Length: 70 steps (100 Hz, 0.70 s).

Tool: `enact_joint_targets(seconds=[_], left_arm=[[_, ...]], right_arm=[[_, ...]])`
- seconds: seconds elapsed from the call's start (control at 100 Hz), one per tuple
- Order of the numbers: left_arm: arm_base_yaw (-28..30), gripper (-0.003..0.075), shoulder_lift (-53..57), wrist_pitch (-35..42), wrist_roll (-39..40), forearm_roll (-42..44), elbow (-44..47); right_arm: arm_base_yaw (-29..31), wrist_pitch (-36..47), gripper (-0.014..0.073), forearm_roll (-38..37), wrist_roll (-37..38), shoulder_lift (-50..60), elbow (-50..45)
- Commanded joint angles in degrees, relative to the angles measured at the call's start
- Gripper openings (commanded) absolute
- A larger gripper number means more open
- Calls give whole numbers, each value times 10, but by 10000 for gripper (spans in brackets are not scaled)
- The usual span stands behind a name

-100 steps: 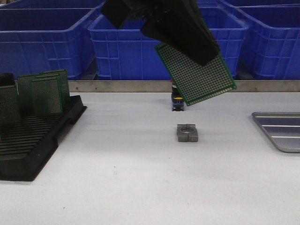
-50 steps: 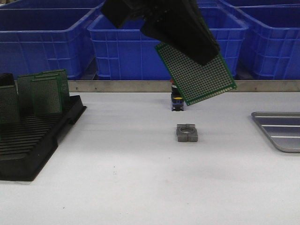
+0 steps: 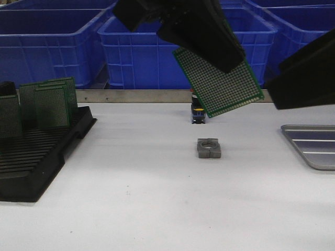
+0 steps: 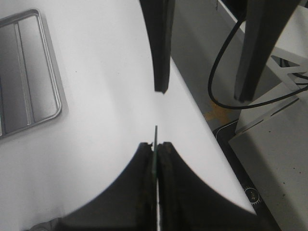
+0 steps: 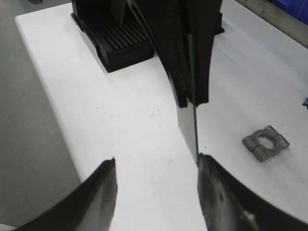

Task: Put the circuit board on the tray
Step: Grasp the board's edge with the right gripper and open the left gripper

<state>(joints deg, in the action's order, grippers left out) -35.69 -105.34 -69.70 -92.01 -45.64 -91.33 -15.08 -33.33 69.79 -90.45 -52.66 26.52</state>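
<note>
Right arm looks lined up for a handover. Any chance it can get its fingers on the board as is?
Probably yes. The right gripper is open, and the board hangs edge-on just ahead of its gap in the right wrist view. The left gripper pinches only the upper part, leaving the lower part free.
</note>
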Motion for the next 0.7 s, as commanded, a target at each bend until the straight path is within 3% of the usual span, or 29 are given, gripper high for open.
enact_joint_targets(seconds=[0.0,0.31,0.49,0.58,0.69], left_arm=[[-4,-20,31,-36,5,-39,-16],[-4,-20,31,-36,5,-39,-16],[-4,-20,31,-36,5,-39,-16],[-4,-20,31,-36,5,-39,-16],[-4,-20,31,-36,5,-39,-16]], right_arm=[[-6,14,407,70,-66,-23,20],[-9,28,407,179,-163,-109,21],[-9,1,400,194,-179,-133,38],[-9,0,332,194,-179,-137,49],[-9,-2,178,195,-179,-138,51]])
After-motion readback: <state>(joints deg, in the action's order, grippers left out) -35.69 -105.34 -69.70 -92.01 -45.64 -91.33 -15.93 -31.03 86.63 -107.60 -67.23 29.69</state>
